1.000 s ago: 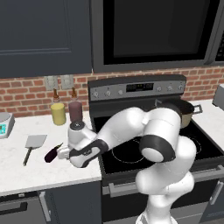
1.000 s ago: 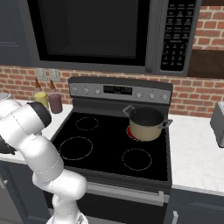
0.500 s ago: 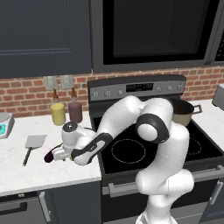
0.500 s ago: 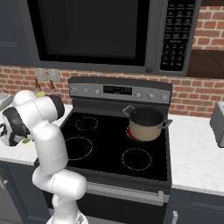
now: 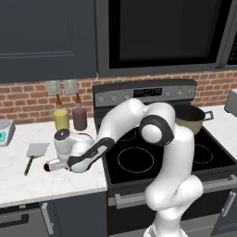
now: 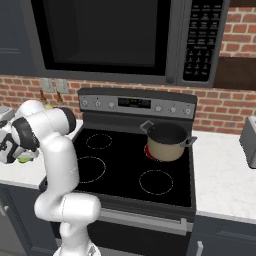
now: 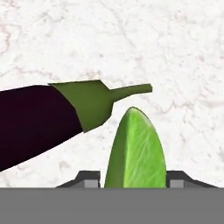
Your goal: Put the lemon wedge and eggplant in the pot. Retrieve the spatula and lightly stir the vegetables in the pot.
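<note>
Close in the hand view, the green-yellow lemon wedge (image 7: pixel 135 155) stands on the white marble counter, between my two fingertips (image 7: pixel 89 178). My gripper (image 7: pixel 134 180) is open, a finger on either side of the wedge. The dark purple eggplant (image 7: pixel 35 127) lies just left of it, its green cap and stem pointing past the wedge. In the left base view my gripper (image 5: pixel 52 165) is down at the counter beside the eggplant (image 5: pixel 46 167). The spatula (image 5: pixel 35 151) lies to their left. The beige pot (image 5: pixel 189 118) sits on the stove's back right burner, also seen as the pot (image 6: pixel 167 141).
A yellow bottle (image 5: pixel 60 119) and a maroon bottle (image 5: pixel 79 118) stand by the brick wall behind my hand. A small scale (image 5: pixel 3 132) sits at the far left. The black stovetop (image 5: pixel 152 155) lies to the right, a toaster (image 6: pixel 248 142) beyond it.
My arm has swung left and down from near the stove edge to the counter, bringing the hand low beside the eggplant and over the lemon wedge.
</note>
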### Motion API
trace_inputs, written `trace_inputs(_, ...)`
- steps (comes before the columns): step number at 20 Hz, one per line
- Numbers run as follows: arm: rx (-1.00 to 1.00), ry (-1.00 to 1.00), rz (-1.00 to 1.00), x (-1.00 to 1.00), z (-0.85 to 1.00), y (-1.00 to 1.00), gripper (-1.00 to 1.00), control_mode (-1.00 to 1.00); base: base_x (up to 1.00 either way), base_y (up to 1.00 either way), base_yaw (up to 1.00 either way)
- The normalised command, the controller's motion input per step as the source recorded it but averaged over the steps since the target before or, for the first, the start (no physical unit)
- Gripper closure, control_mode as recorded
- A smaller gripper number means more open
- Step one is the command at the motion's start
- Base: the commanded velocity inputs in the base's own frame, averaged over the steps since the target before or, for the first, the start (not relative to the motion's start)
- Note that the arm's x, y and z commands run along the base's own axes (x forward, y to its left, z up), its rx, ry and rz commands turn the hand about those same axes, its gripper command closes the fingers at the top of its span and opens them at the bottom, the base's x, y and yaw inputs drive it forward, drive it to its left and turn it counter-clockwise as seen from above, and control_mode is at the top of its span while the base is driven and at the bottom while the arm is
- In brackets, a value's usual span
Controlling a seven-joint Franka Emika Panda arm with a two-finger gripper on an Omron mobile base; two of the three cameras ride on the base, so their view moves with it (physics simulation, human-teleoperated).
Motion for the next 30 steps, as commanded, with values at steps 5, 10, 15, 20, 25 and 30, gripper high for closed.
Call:
trace_inputs(5, 0.00, 0.00, -0.08, -0.14, -0.03, -0.32, 1.00, -1.00, 0.00, 0.00, 0.00)
trace_inputs(10, 0.05, -0.01, -0.08, -0.34, 0.01, -0.70, 1.00, -1.00, 0.00, 0.00, 0.00)
trace_inputs(15, 0.13, -0.03, -0.10, -0.40, 0.43, -0.90, 1.00, -1.00, 0.00, 0.00, 0.00)
trace_inputs(20, 0.19, -0.02, -0.11, -0.34, 0.96, -1.00, 1.00, -1.00, 0.00, 0.00, 0.00)
trace_inputs(25, 0.21, -0.05, -0.12, -0.28, 1.00, -1.00, 1.00, -1.00, 0.00, 0.00, 0.00)
trace_inputs(30, 0.13, -0.15, -0.11, -0.31, 0.99, -1.00, 1.00, -1.00, 0.00, 0.00, 0.00)
